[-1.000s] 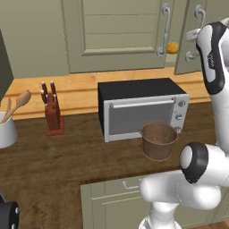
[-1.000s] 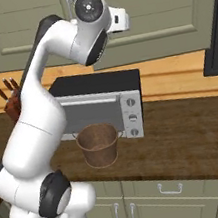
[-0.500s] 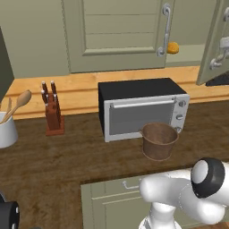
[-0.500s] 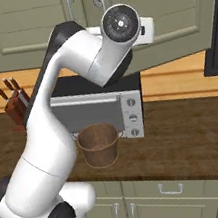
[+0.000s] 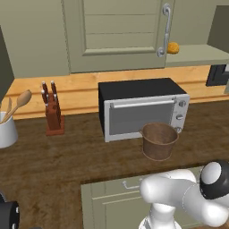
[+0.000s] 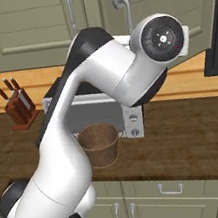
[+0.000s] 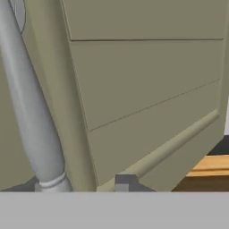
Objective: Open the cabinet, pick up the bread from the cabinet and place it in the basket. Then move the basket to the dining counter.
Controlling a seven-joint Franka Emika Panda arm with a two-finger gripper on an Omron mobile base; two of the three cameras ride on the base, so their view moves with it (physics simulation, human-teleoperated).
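Observation:
The olive-green cabinet (image 5: 116,33) has its left door shut and its right door (image 6: 163,0) swung out. The bread (image 5: 173,48), a small golden roll, lies on the bared cabinet shelf just right of the left door's handle (image 5: 166,29). The brown basket (image 5: 159,141) stands upright and empty on the dark wood counter (image 5: 67,156), in front of the black toaster oven (image 5: 141,109). In the hand view my gripper (image 7: 117,183) is close against the open door's panel, with the curved grey handle (image 7: 27,103) between its fingertips. Two dark fingertips show, touching nothing I can make out.
A knife block (image 5: 51,109) and a white utensil holder (image 5: 6,127) with wooden spoons stand at the counter's left. A dark appliance (image 6: 217,46) sits at the right. My arm's big elbow (image 6: 162,38) hangs above the oven. Green base cabinets (image 6: 163,203) run below the counter.
The right cabinet door has swung further open and the shelf with the bread is more exposed. My arm has swung right and down, out of the upper part of the left base view.

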